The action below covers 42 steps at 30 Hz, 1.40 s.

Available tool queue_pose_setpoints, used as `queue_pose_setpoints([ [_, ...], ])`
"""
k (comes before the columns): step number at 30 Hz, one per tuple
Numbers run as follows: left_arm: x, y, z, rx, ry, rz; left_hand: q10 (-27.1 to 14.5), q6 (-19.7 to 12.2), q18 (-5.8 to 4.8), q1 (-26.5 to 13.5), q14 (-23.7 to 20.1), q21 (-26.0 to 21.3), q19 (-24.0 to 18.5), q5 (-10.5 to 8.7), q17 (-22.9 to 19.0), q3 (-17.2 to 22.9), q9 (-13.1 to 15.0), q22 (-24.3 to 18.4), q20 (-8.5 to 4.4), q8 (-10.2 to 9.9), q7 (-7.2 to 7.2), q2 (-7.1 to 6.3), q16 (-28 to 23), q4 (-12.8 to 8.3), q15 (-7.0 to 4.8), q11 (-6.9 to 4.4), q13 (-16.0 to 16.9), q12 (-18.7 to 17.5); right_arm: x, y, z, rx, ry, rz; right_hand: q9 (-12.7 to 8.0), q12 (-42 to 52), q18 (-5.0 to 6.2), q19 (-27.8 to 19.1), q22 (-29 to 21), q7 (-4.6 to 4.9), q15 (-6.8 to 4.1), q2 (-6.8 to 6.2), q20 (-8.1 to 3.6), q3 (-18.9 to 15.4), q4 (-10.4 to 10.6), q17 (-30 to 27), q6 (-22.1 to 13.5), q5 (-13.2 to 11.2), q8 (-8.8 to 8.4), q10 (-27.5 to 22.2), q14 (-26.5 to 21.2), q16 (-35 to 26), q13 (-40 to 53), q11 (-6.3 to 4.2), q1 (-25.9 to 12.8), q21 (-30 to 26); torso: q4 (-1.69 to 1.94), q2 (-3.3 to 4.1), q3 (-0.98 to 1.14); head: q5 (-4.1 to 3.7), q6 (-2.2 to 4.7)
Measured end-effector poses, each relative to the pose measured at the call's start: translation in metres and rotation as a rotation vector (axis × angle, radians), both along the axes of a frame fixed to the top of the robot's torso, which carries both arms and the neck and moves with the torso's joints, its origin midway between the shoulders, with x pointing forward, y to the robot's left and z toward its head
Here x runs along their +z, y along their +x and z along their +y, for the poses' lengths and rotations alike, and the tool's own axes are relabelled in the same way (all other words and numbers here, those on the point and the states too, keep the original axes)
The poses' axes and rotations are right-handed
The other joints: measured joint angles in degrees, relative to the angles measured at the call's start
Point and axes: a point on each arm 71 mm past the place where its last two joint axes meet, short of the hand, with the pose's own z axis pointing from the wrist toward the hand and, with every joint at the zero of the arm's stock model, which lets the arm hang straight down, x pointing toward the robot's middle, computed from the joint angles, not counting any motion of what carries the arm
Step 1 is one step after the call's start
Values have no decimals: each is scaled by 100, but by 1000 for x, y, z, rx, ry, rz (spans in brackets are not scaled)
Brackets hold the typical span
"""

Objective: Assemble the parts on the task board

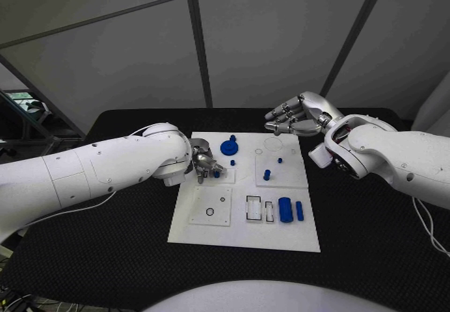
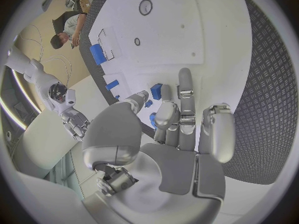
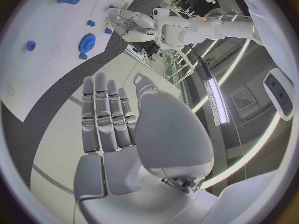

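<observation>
A small blue plastic part (image 1: 216,173) sits by the opening fingertips of the silver left hand (image 1: 205,164) over the near-left area of the white task board (image 1: 244,237); it could be dropped or seated crooked if the pinch slips. Farther off, the silver right hand (image 1: 295,114) is held empty, fingers loosely apart, above the black textured counter (image 1: 112,253), with grey wall panels (image 1: 112,58) behind.

One task board (image 1: 246,237), two hands — about seven blue parts (image 1: 286,210).

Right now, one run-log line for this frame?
left robot hand: opening beside a small blue part at task board left edge | right robot hand: open, raised beyond board's far edge | blue gear: on board
</observation>
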Motion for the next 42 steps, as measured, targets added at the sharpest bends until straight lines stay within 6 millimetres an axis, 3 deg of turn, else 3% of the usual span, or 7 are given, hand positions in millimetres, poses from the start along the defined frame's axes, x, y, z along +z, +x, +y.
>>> queue_pose_setpoints([
  [16, 26, 4, 11, 29, -58, -39, -576, -506, 0, 331, 16, -285, -49, 0, 11, -745, -359, -36, 44, -478, 278, -54, -41, 142, 108, 202, -837, -647, -1, 2, -3, -6, -3, 1, 0, 0, 0, -206, -202, 30, 138, 42, 162, -123, -86, -199, -30, 0, 0, -226, -455, -347, -216, 103, -41, -398, 0, -5, -3, 4, 40],
  [19, 37, 6, 16, 44, -85, -51, -1497, -720, 8, 679, -302, -1308, -759, 0, -23, -901, -554, -1223, 149, -656, 398, 15, -149, 107, 242, 338, -1832, -1534, -1, 3, -4, -7, -4, 1, 0, -22, 0, -206, -222, 30, 153, 42, 163, -129, -92, -235, -30, 0, 0, -226, -483, -351, -252, 103, -41, -400, 0, -5, -3, 4, 50],
  [21, 46, 7, 22, 54, -101, -54, -2218, -912, 564, 935, -671, -2667, -1723, 0, -55, -931, -728, -2739, 261, -814, 506, 89, -149, 77, 355, 471, -2368, -2166, -2, 4, -5, -8, -5, 1, 0, -22, 0, -206, -222, 30, 153, 44, 163, -129, -92, -240, -30, 0, 0, -226, -483, -351, -259, 103, -40, -422, 0, -5, -3, 4, 59],
  [24, 58, 10, 31, 66, -124, -50, -2967, -1244, 628, 1352, -1166, -4070, -2593, 0, -162, -902, -1109, -3949, 453, -1145, 649, 207, -149, 19, 532, 653, -3110, -3144, -2, 5, -6, -10, -5, 0, 0, -22, 0, -206, -232, 30, 167, 74, 163, -129, -92, -255, -30, 0, 0, -226, -497, -351, -275, 103, -10, -422, 0, -4, -4, 5, 74],
  [33, 77, 22, 60, 125, -192, 1, -1911, -684, 628, 2237, -1073, -6209, -2480, 0, -633, -473, -2400, -5699, 551, -1743, 641, 379, -120, -56, 584, 642, -5267, -5249, -3, 7, -9, -16, -7, 0, 0, -22, 0, -206, -249, 30, 165, 74, 163, -145, -108, -299, -30, 0, 0, -246, -536, -351, -312, 123, -10, -468, 0, -5, -7, 15, 113],
  [40, 73, 37, 67, 168, -224, 16, -1014, -271, 629, 2016, -1646, -5539, -1395, 20, -864, -640, -2386, -5392, 461, -1280, 564, 318, -171, 202, 561, 532, -4945, -4447, -3, 8, -8, -16, -6, 1, 0, -22, 0, -205, -256, 30, 173, 74, 163, -145, -108, -308, -30, 0, 0, -245, -544, -351, -322, 123, -10, -469, 0, 1, -7, 59, 140],
  [42, 69, 40, 67, 175, -223, 16, -947, -197, 626, 1902, -1346, -4350, -919, 29, -808, -784, -2163, -4265, 355, -804, 475, 306, 26, 347, 452, 421, -4395, -3591, -3, 8, -7, -15, -6, 1, 0, -22, 0, -205, -256, 30, 173, 74, 163, -145, -108, -315, -30, 0, 0, -245, -544, -351, -328, 123, -10, -469, 0, 5, -8, 62, 147],
])
